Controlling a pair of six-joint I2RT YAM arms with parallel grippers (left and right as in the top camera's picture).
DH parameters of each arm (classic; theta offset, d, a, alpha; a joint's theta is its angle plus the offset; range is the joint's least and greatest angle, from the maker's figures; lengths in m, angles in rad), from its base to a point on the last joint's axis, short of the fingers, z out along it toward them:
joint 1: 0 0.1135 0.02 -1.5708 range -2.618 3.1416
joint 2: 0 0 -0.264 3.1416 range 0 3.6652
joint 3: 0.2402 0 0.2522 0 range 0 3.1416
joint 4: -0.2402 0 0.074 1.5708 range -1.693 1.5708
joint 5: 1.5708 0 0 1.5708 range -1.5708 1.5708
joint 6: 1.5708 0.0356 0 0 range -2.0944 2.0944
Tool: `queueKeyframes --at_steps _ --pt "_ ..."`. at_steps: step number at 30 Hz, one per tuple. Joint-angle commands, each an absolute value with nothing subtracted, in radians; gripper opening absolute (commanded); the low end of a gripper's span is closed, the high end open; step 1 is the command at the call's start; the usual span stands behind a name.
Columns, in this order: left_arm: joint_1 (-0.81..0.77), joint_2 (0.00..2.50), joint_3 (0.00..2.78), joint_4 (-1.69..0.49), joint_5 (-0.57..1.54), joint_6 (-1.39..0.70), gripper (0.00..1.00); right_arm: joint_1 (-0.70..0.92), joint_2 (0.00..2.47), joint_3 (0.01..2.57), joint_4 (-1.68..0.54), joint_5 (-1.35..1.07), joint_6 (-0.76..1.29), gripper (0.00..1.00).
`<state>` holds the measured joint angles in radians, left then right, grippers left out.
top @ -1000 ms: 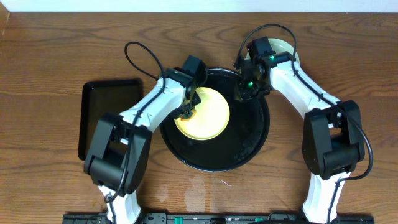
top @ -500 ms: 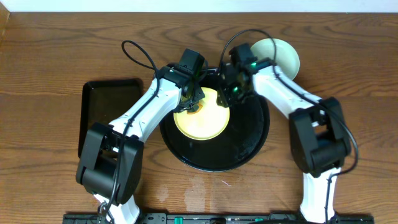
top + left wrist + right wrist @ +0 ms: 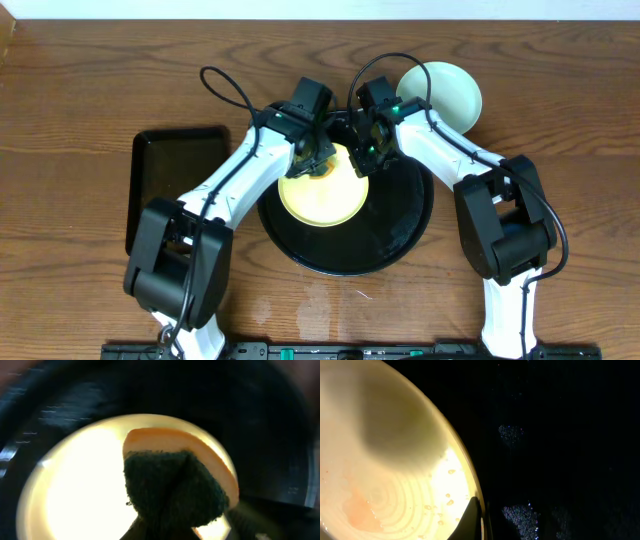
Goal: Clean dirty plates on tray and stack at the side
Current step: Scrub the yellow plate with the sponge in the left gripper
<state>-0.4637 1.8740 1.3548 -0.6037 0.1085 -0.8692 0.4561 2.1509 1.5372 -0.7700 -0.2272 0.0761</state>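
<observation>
**Overhead.** On the wooden table [image 3: 80, 90] the round black tray [image 3: 400, 235] sits in the middle. The yellow plate [image 3: 325, 200] lies inside it, toward the upper left. A mint-green plate [image 3: 450, 90] rests on the table just beyond the tray's upper-right rim; whether another plate lies under it cannot be told. A rectangular black tray [image 3: 170, 160] lies well apart to the left. Both arms reach in over the yellow plate's far edge. The left gripper [image 3: 318, 165] is above the plate and the right gripper [image 3: 363, 160] is at the plate's right rim. From up here neither pair of jaws can be read.

**Left wrist.** This view gives the grip that the overhead hides. The left gripper [image 3: 185, 527] is clenched around a sponge [image 3: 175, 480], which has an orange body and a dark green scouring face bunched between the fingers. The sponge hangs over the brightly lit yellow plate, with glossy black tray all around. The picture is blurred, so it does not show whether the sponge touches the plate.

**Right wrist.** Only this view shows the plate's surface closely. There is an orange smear [image 3: 360, 510] low on the left and water droplets [image 3: 449, 502] near the rim. To the right, the black tray floor is speckled with wet patches. The right gripper [image 3: 479, 520] has its fingertips pressed together right at the plate's rim. Whether the rim is pinched between them cannot be told.
</observation>
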Motion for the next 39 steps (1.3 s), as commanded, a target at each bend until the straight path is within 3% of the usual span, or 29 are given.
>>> queueKeyframes --at_steps 1,11,18,26,31,34,39 --pt "-0.503 1.928 1.343 -0.580 0.174 -0.913 0.07 0.466 2.174 1.530 -0.782 -0.199 0.101 0.01" --pt "-0.499 2.004 1.343 -0.681 0.152 -0.941 0.07 0.439 2.173 1.530 -0.801 -0.183 0.112 0.01" --pt "-0.443 2.007 1.343 -0.849 -0.087 -0.966 0.07 0.397 2.173 1.531 -0.824 -0.184 0.112 0.01" --pt "-0.356 1.935 1.387 -0.828 -0.110 -0.873 0.07 0.384 2.173 1.531 -0.834 -0.184 0.112 0.01" --pt "-0.358 1.885 1.388 -0.651 0.080 -0.706 0.08 0.390 2.173 1.531 -0.826 -0.185 0.112 0.01" --pt "-0.367 1.899 1.380 -0.619 0.212 -0.739 0.07 0.392 2.173 1.532 -0.826 -0.187 0.112 0.01" --pt "-0.407 1.945 1.348 -0.620 0.245 -0.786 0.07 0.392 2.173 1.532 -0.826 -0.191 0.112 0.01"
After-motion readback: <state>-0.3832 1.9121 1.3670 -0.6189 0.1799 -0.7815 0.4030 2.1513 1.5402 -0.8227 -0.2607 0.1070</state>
